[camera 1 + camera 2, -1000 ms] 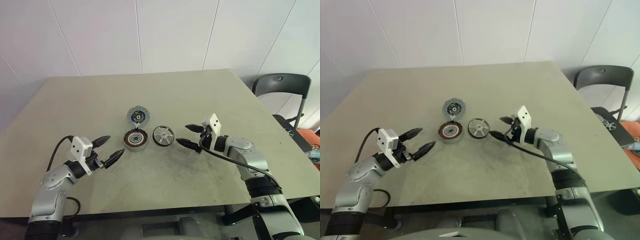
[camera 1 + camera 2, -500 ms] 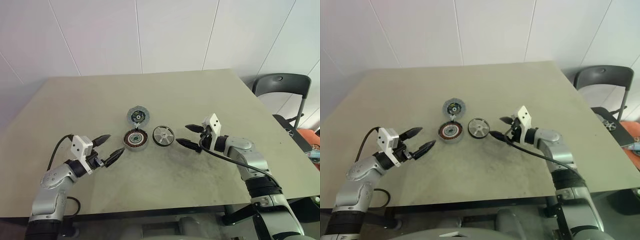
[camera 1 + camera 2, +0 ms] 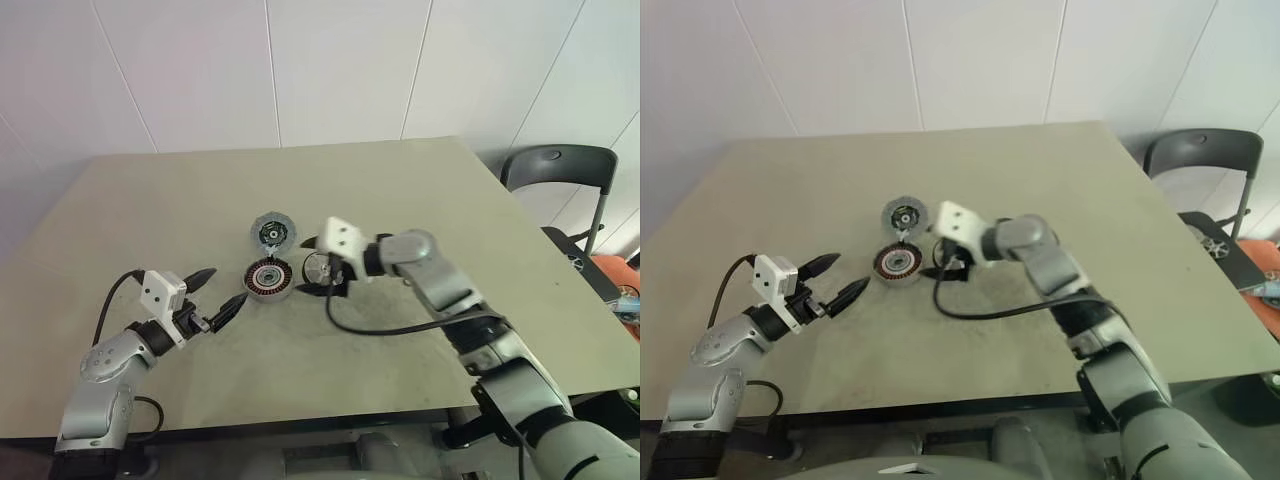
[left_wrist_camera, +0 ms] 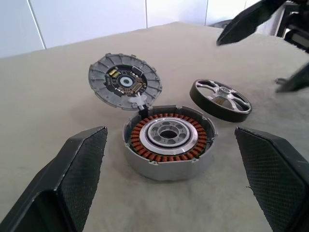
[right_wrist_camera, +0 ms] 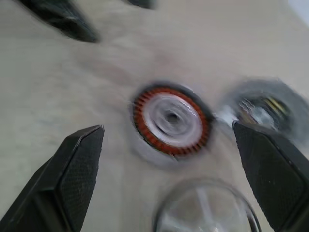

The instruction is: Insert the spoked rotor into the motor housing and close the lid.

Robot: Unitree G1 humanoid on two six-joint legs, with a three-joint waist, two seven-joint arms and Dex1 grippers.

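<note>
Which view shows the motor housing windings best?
Left wrist view: the motor housing sits central and sharp, its copper ring fully visible. Right wrist view shows it blurred. Both eye views show it small on the table, windings barely distinguishable.

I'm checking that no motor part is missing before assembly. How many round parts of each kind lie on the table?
Spoked rotor: 1
Motor housing with copper windings: 1
Grey lid: 1
Total: 3 round parts on the table
</note>
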